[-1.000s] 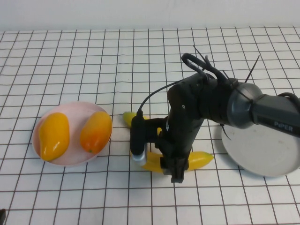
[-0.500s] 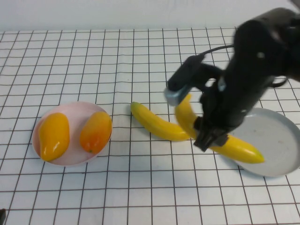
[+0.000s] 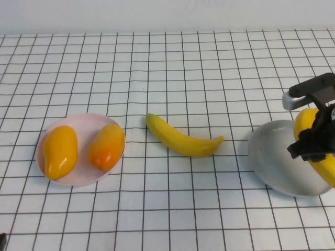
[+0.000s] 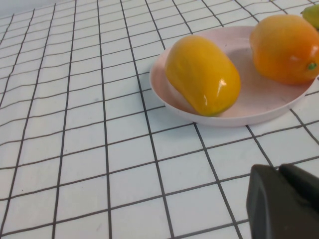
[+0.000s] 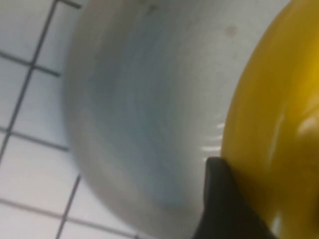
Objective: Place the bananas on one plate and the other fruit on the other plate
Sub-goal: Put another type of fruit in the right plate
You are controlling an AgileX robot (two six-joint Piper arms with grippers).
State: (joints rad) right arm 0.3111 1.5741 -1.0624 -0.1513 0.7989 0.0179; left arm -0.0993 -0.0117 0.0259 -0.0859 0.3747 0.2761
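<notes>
**First banana carried over the grey plate**

Once I had lifted one long, glossy yellow plastic banana (image 3: 314,144) off the table, my right gripper (image 3: 310,146), clamped on it, hung over the round grey plate (image 3: 272,157). Half a second before, that banana hung with one end over the rim. Its twin, the second banana (image 3: 180,138), lay between the plates, unobstructed. Both oval orange-yellow fruits (image 3: 60,150) sat on the pale pink plate (image 3: 81,178). My left gripper (image 4: 286,204) rested nearby, closed and empty.

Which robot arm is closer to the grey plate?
Right. The right gripper holds a banana over the grey plate; the left gripper sits far off beside the pink plate.
</notes>
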